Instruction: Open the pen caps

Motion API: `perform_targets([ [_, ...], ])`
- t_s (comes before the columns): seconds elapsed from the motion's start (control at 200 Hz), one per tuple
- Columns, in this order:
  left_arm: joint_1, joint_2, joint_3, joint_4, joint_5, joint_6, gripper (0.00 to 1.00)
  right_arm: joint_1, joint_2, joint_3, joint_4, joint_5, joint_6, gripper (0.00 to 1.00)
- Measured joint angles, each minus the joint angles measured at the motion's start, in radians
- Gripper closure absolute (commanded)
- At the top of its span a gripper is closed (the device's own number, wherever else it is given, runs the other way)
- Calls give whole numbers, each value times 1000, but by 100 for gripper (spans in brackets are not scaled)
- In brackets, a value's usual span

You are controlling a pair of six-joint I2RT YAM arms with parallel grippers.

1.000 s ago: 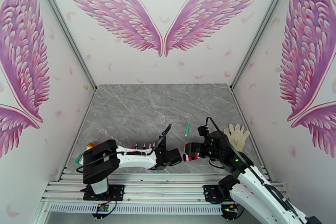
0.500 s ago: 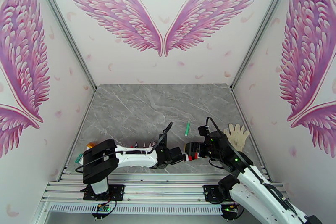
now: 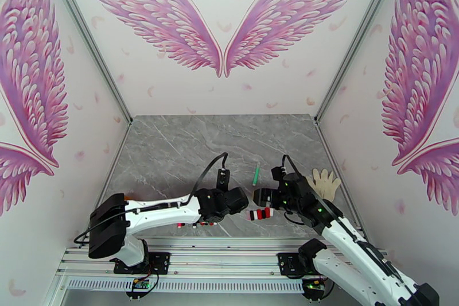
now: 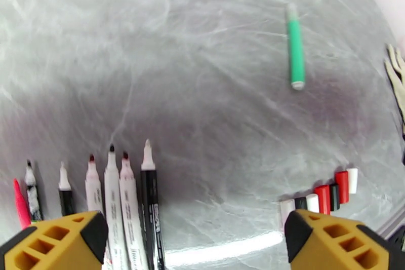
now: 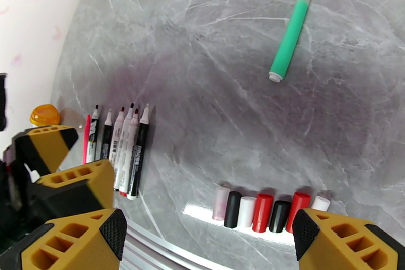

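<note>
Several uncapped pens [image 4: 114, 192] lie side by side, tips pointing away, also seen in the right wrist view as pens [image 5: 124, 142]. Several pen caps [image 5: 263, 211], red, black and white, stand in a row near the table's front edge, showing as caps [image 4: 320, 196] and caps [image 3: 259, 214]. A green pen [image 3: 256, 174] lies apart further back, with its cap on as far as I can tell. My left gripper [image 3: 241, 202] hovers open and empty between pens and caps, fingers [image 4: 55, 240] wide apart. My right gripper [image 3: 259, 197] is open over the caps, fingers [image 5: 349, 240] spread.
A white glove [image 3: 324, 182] lies to the right of the right gripper. An orange object [image 5: 44, 114] sits at the far left beyond the pens. The metal rail runs along the near table edge right in front of the caps.
The left arm stretched out and its gripper moved up and away from the table edge, opening wide. The right gripper shifted slightly back, uncovering the cap row.
</note>
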Motion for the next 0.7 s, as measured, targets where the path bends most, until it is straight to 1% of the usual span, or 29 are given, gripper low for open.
perform_targets([
  [0.28, 43, -150, -89, 120, 56, 118, 1, -45, 120, 92, 6, 13, -16, 14],
  [0.505, 105, -289, -208, 237, 157, 203, 1, -90, 224, 153, 13, 18, -42, 18],
  [0.7, 168, -382, -278, 315, 239, 237, 1, -133, 313, 182, 33, 21, -61, 21],
])
